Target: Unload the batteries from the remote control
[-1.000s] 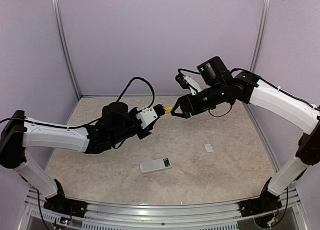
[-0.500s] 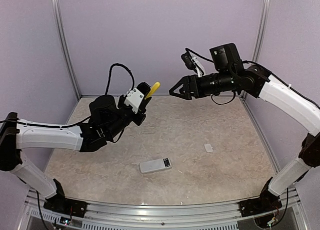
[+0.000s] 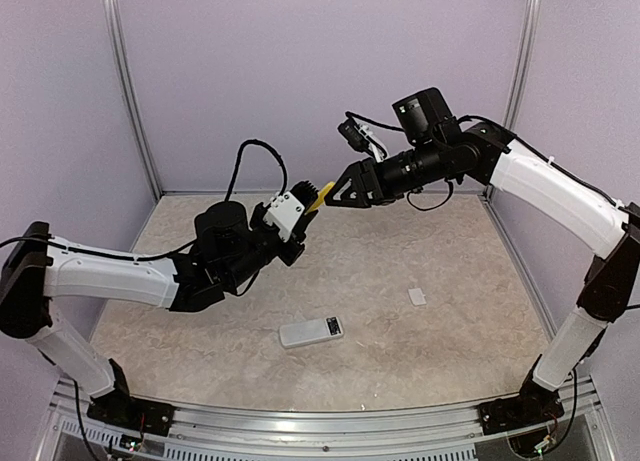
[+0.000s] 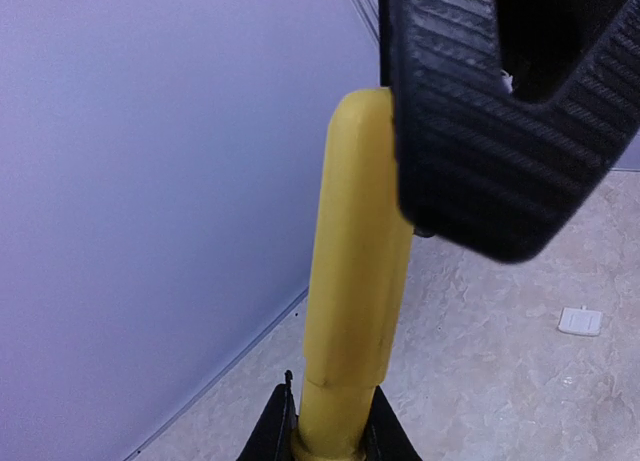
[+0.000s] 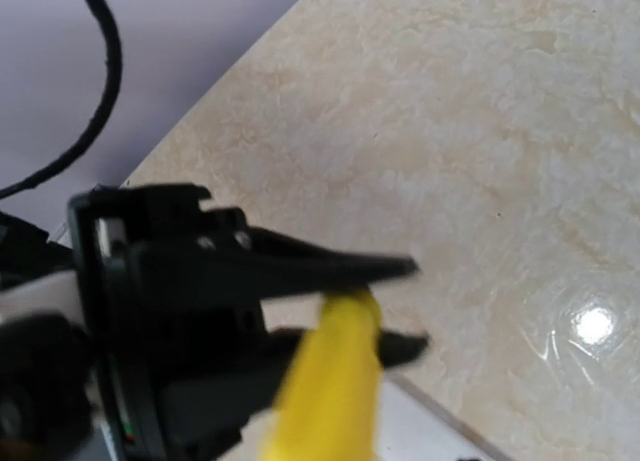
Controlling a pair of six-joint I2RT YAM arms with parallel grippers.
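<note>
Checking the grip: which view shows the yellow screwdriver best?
Left wrist: the screwdriver handle fills the frame, sharp, its top partly behind the right gripper. Top external shows it tiny; right wrist shows it blurred.

Screwdriver handle (image 4: 355,281): smooth yellow plastic. Table (image 5: 480,131): glossy, marbled. Remote control (image 3: 311,331): white plastic.

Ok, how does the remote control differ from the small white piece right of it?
The remote control is an elongated slab; the white piece is far smaller and squarish. The remote control has a dark patch near one end; the white piece looks plain. Both are white and lie flat on the table.
</note>
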